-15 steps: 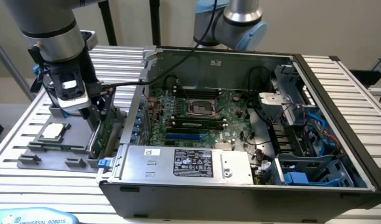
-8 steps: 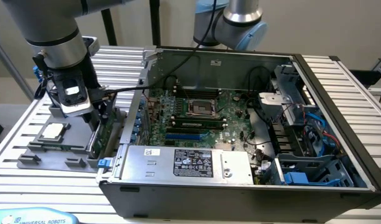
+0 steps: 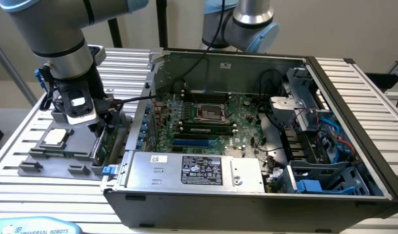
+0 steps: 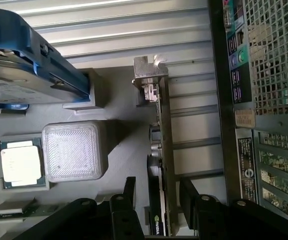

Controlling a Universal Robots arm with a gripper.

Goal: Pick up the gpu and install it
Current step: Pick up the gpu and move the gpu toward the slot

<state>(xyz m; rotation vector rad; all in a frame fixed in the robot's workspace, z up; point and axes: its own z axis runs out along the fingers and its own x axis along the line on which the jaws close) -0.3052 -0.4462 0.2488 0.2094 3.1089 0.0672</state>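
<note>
The gripper [image 3: 97,127] hangs over the grey parts holder [image 3: 52,163] that sits beside the open computer case [image 3: 358,122]. Its fingers [image 4: 188,194] are spread wide, one on each side of the gpu [image 4: 162,125] and holding nothing. The card stands on edge in a slot of the holder directly beneath the gripper, and its top edge runs between the two fingers. I can't tell whether either pad is touching it.

The silver end bracket [image 4: 148,75] is at the far end of the card from the gripper. A CPU chip [image 4: 21,164] and a hard drive with blue rails [image 4: 31,67] rest in the same holder, off to one side of the fingers.

To my eye the card is light and stiff but delicate: a thin board that shouldn't be flexed or squeezed hard. I'd pinch the two flat faces near the top edge, about mid-length, so it lifts level and clear of the bracket.
</note>
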